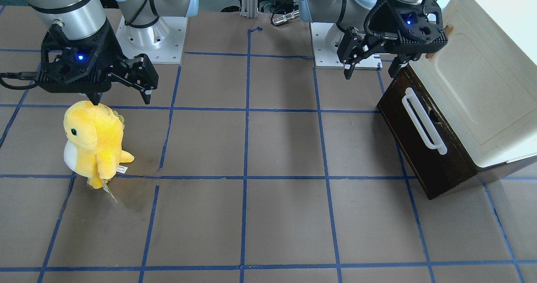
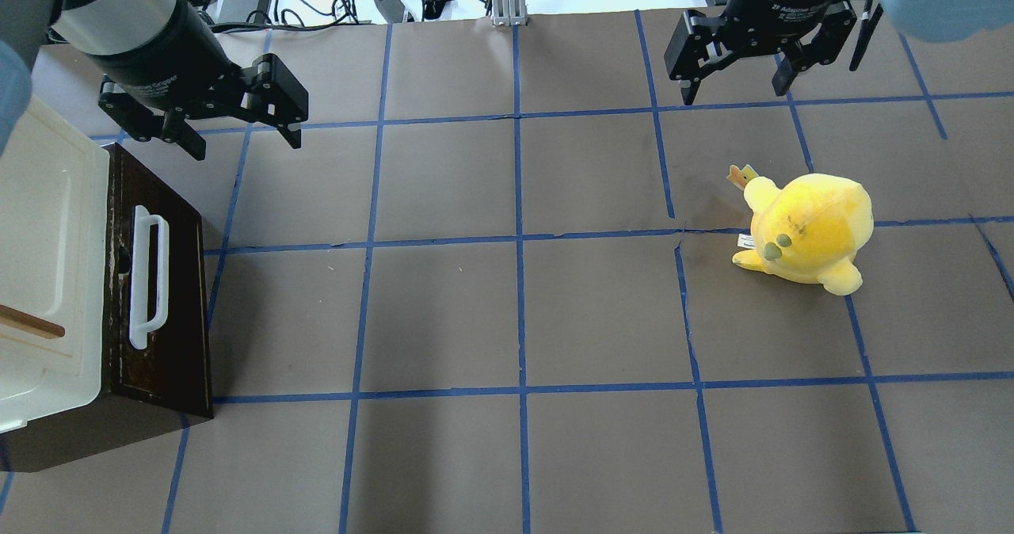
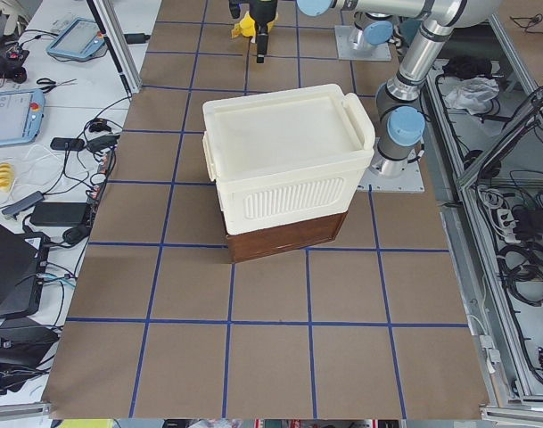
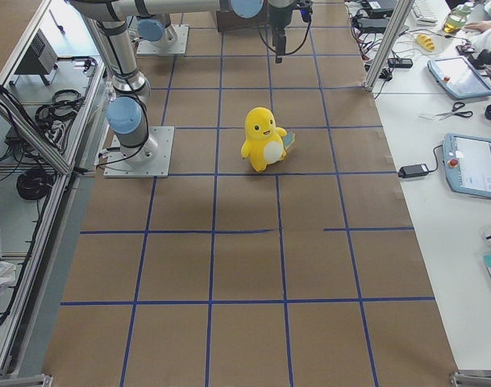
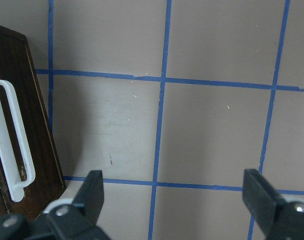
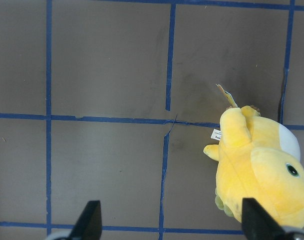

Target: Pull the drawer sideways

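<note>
The drawer has a dark brown front and a long white bar handle. It sits pushed in under a cream-white cabinet, at the table's left end in the overhead view. My left gripper is open and empty. It hovers just beyond the far end of the drawer front, apart from the handle. The left wrist view shows the drawer front at its left edge, outside the open fingers. My right gripper is open and empty, far from the drawer.
The cream-white cabinet with a small brown wooden handle stands on top of the drawer. A yellow plush toy stands on the robot's right side, below the right gripper. Blue tape lines grid the brown table.
</note>
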{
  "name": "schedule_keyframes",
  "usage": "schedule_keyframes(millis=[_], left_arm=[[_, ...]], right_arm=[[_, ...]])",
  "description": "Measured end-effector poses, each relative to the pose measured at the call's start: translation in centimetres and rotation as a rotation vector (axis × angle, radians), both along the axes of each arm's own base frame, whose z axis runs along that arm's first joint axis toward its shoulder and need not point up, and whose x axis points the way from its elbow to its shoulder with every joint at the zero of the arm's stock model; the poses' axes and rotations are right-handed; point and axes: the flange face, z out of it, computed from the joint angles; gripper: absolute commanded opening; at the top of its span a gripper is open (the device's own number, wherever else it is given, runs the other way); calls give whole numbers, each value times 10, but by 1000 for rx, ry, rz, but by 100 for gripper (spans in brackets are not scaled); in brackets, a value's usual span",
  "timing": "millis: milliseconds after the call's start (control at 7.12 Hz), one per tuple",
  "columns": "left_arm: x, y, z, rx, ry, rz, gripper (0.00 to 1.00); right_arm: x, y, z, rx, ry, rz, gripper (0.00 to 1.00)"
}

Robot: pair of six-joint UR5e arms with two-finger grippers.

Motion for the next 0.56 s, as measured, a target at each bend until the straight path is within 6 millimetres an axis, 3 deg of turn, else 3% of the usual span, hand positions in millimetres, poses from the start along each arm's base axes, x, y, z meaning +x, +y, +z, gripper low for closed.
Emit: schedule_keyframes(millis=[562], left_arm=[[-1,-2,-3,7,1,4,100]], right_arm=[[0,0,0,0,0,0,100]])
